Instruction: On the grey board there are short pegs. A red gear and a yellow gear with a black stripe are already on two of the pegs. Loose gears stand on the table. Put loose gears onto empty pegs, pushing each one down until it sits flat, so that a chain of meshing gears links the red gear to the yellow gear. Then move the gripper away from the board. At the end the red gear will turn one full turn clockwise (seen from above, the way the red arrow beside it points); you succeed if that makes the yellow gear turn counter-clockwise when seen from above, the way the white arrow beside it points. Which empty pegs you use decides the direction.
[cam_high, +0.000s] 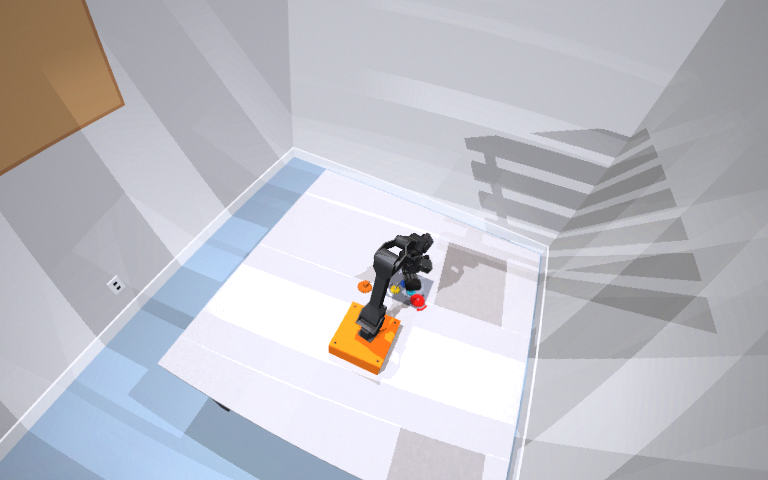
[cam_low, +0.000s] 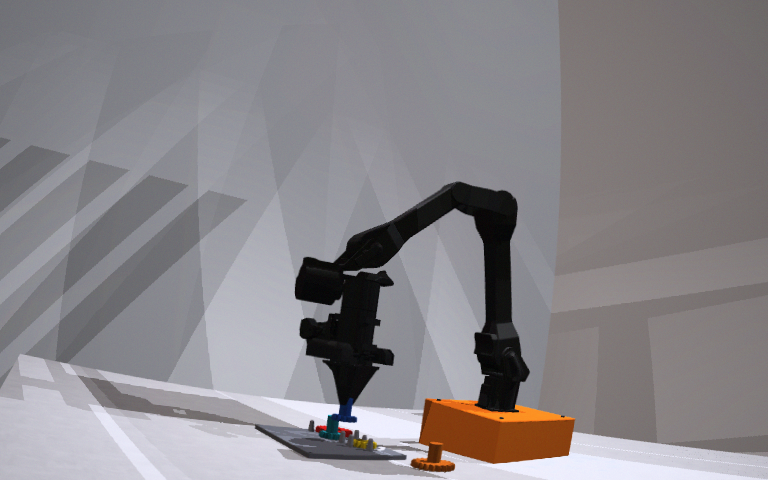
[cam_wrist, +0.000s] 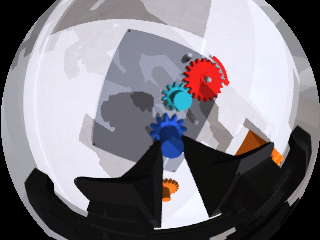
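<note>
Gripper (cam_high: 412, 278) (cam_low: 347, 401) (cam_wrist: 171, 142) is clamped on the blue gear (cam_low: 344, 417) (cam_wrist: 168, 129) by its post, roughly upright, above the grey board (cam_low: 317, 447) (cam_wrist: 117, 117). Teal gear (cam_low: 330, 434) (cam_wrist: 172, 97) sits on the board beside the red gear (cam_low: 346, 432) (cam_wrist: 200, 85); yellow gear (cam_high: 395, 289) (cam_low: 365, 443) is on the orange gear's (cam_high: 364, 286) (cam_low: 433, 464) (cam_wrist: 171, 187) side. Blue probably goes down between teal and yellow; neighbouring teeth and pegs could snag it.

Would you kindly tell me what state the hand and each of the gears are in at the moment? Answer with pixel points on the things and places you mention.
Hand (cam_low: 347, 400) (cam_wrist: 171, 142): shut on the blue gear, above the board.
Blue gear (cam_low: 344, 418) (cam_wrist: 169, 131): held, raised off the board.
Teal gear (cam_low: 330, 434) (cam_wrist: 176, 97): on the board, beside the red gear.
Red gear (cam_high: 415, 300) (cam_wrist: 200, 90): on the board.
Yellow gear (cam_high: 395, 289) (cam_low: 364, 444): on the board.
Orange gear (cam_high: 364, 286) (cam_low: 432, 464) (cam_wrist: 171, 186): loose on the table.
</note>
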